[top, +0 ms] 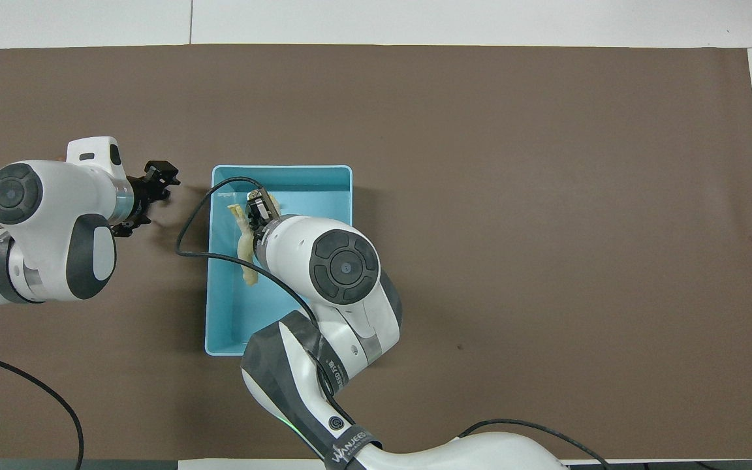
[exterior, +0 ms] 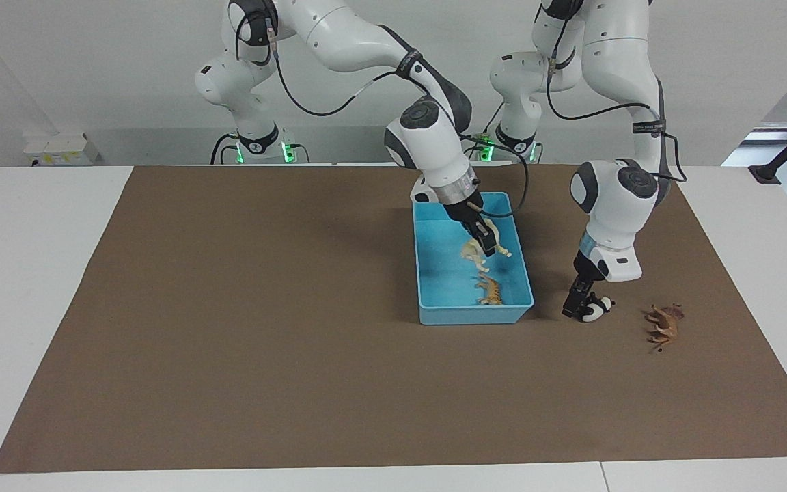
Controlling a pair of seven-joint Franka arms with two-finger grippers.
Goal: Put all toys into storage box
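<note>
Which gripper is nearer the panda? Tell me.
Left. The left gripper is down at the panda; the right gripper is over the storage box with the llama.

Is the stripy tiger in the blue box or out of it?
In. The tiger lies on the floor of the storage box, by the wall farthest from the robots.

Four toy animals appear in all: one cream llama (exterior: 481, 251), one orange striped tiger (exterior: 490, 291), one black-and-white panda (exterior: 597, 309) and one reddish-brown four-legged animal (exterior: 663, 323). There is one light blue storage box (exterior: 427, 277); two of the four toys, llama and tiger, fall within its outline, and two, panda and brown animal, stand on the single brown mat (exterior: 229, 328). Two robot arms are present, each bearing one gripper.
</note>
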